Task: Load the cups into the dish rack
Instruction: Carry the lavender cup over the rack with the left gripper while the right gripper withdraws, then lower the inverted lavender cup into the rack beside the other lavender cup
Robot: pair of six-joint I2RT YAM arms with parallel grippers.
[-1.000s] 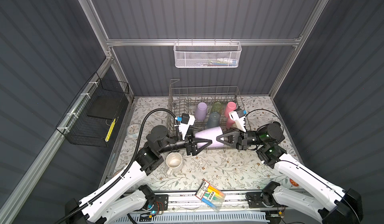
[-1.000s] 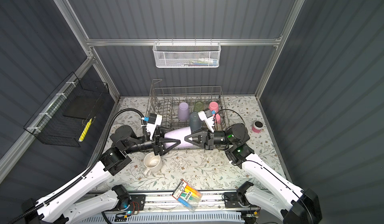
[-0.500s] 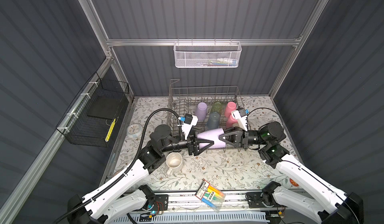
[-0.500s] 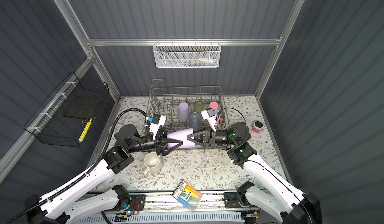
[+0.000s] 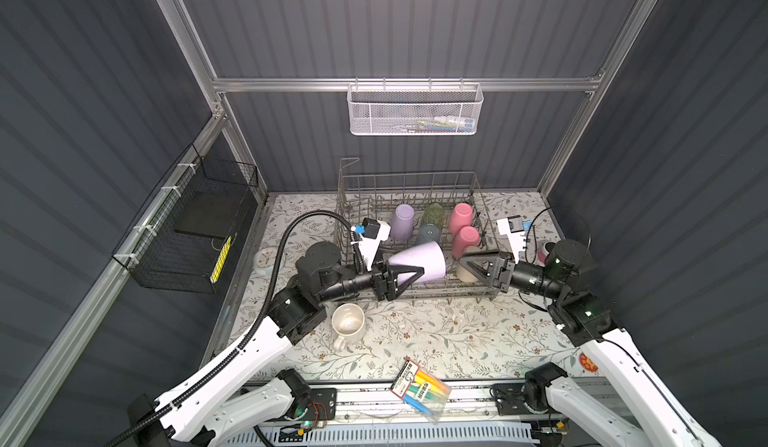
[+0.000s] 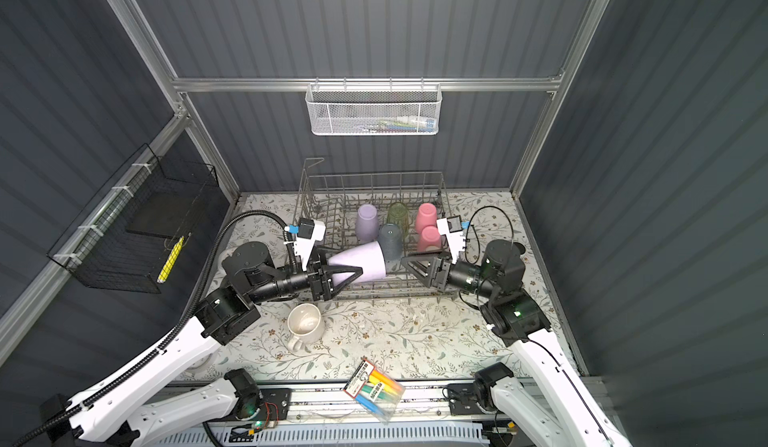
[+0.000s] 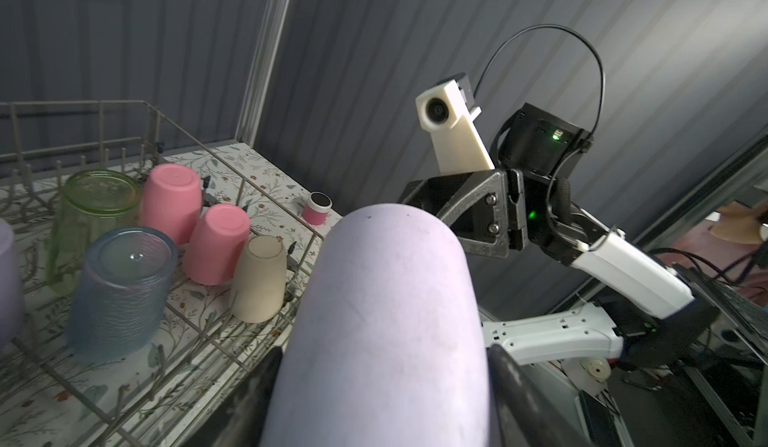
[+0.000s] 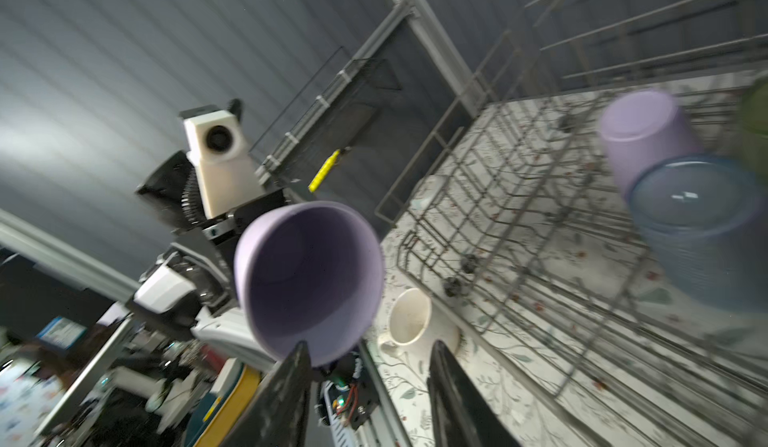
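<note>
Six cups (image 5: 461, 216) sit inside the dish rack (image 5: 415, 183), the left gripper (image 5: 405, 274) clamps a lilac cup (image 5: 428, 256) above its front, the right gripper (image 5: 465, 263) gapes empty, and the cream mug (image 5: 348, 324) lies outside.

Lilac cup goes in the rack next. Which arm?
Left. The left tool is shut on the lilac cup, held on its side at the front of the rack, so it can probably set it down directly. The right tool is open, clear of the cup and empty.
</note>
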